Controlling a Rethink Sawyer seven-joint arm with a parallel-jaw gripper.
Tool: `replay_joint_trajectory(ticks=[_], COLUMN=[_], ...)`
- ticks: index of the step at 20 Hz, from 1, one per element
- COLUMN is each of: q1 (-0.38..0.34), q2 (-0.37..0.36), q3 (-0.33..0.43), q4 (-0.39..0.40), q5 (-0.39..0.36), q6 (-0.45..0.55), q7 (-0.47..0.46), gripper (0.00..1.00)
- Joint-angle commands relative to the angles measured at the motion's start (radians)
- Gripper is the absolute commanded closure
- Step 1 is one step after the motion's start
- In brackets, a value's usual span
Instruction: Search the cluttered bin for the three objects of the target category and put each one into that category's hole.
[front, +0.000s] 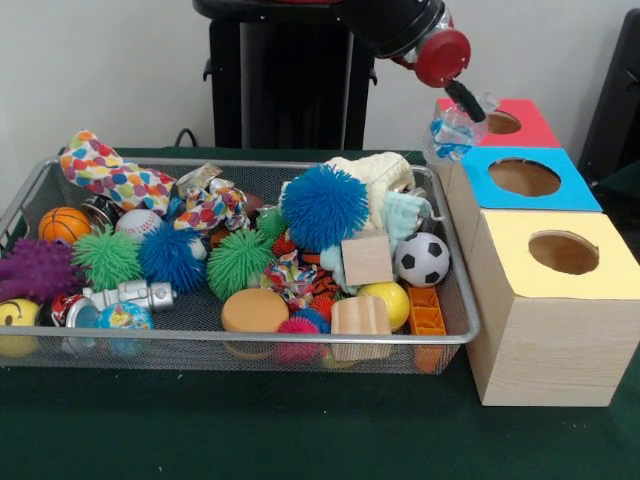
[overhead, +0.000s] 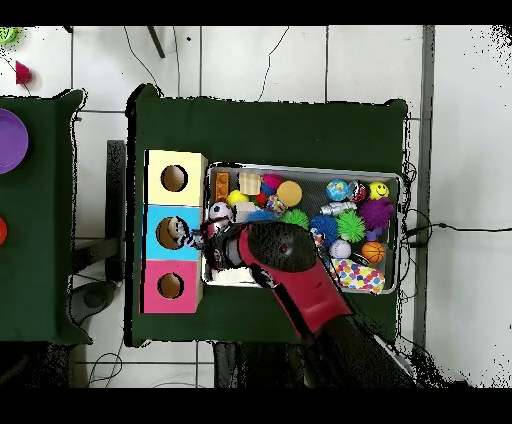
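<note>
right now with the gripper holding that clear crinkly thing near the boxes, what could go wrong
The gripper holds a clear plastic item only by its top, so it may slip and drop outside the blue-topped box's hole. The item hangs over the blue-topped box, next to the red one, so it might land in the wrong hole. It also dangles close to the wire bin corner and could fall back in.

silver wire-mesh bin (front: 455, 335) with smooth metal rim, pale bare-wood boxes (front: 540, 350) under matt coloured tops, matt green cloth table (front: 300, 430), rubbery spiky balls (front: 323, 207), glossy soccer ball (front: 422, 259), plain wood blocks (front: 367, 259).
</note>
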Motion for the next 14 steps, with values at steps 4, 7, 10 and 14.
replay_joint_trajectory(ticks=[4,7,10,14], q1=[-0.024,-0.015,-0.002,-0.001], q2=[0.024,0.015,0.016,0.063], q3=[0.235,0.271,0.296,0.345], q4=[0.126,0.149,0.161,0.148], q5=[0.248,0.338,0.422,0.508], q6=[-0.053,-0.079,-0.109,-0.187], q7=[-0.132,-0.172,-0.227,-0.305], gripper=[1.0,1.0,1.0,1.0])
